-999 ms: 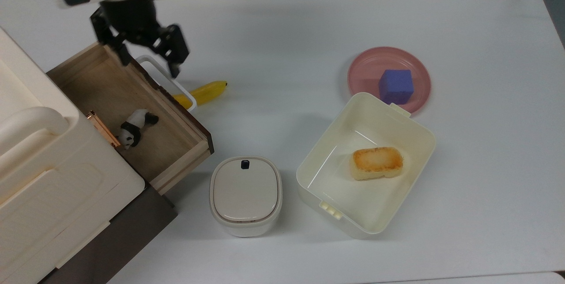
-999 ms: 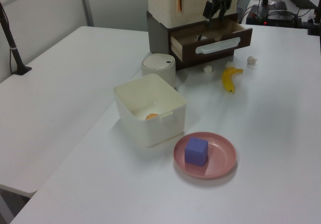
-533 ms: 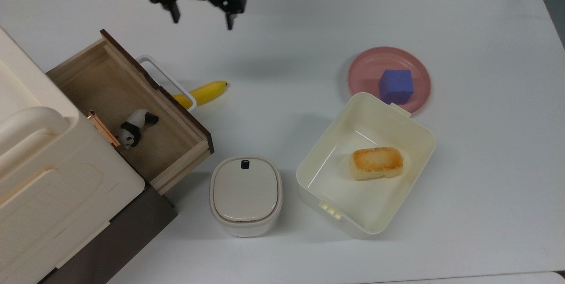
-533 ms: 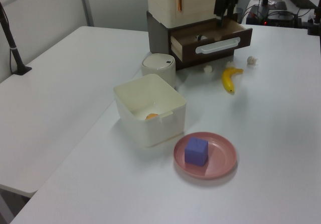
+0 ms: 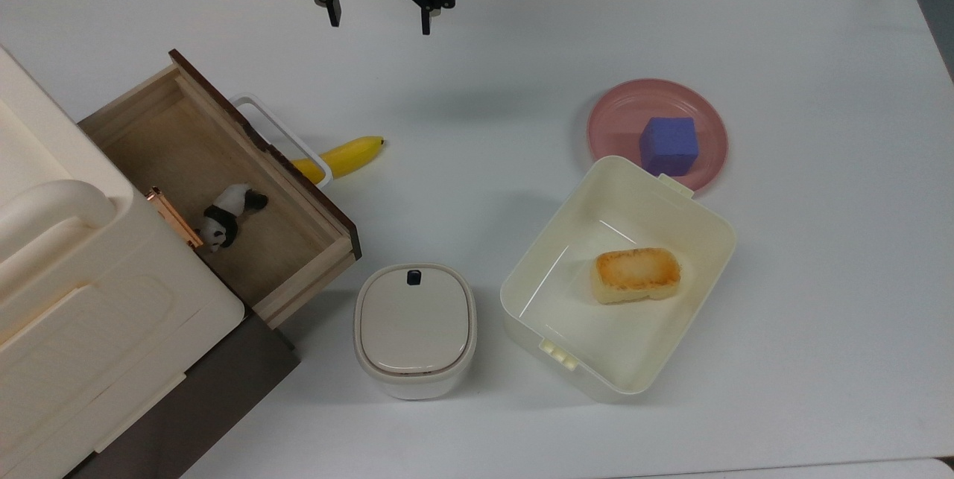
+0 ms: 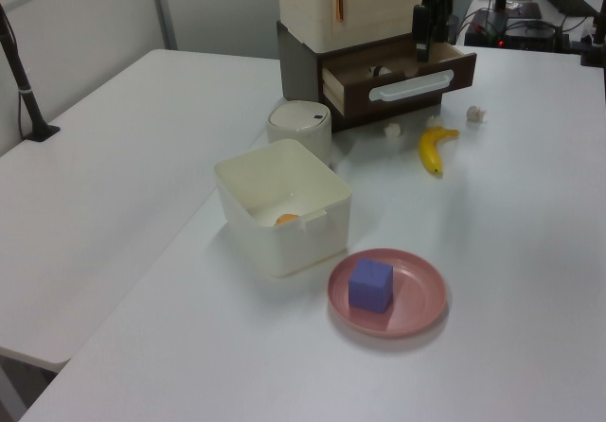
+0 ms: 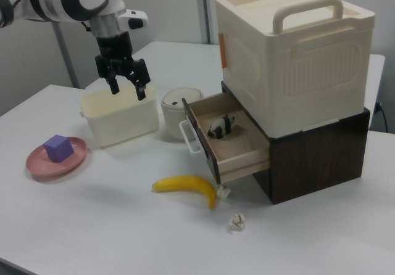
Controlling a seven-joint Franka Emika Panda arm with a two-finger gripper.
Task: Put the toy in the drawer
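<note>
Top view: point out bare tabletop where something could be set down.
Free: the broad strip to the top view's right of the pink plate and bin, and between banana and plate. Crowded: around the drawer and lidded container.

bright even light, soft shadows, sharp

Robotics lab, white worktables (image 6: 114,185), plain partition walls (electronics (image 6: 511,20) behind), toy props

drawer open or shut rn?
Open. The drawer is pulled out from the dark cabinet, its wood floor exposed in the top view, with the toy lying inside. The gripper hangs apart from it, fingers spread.
</note>
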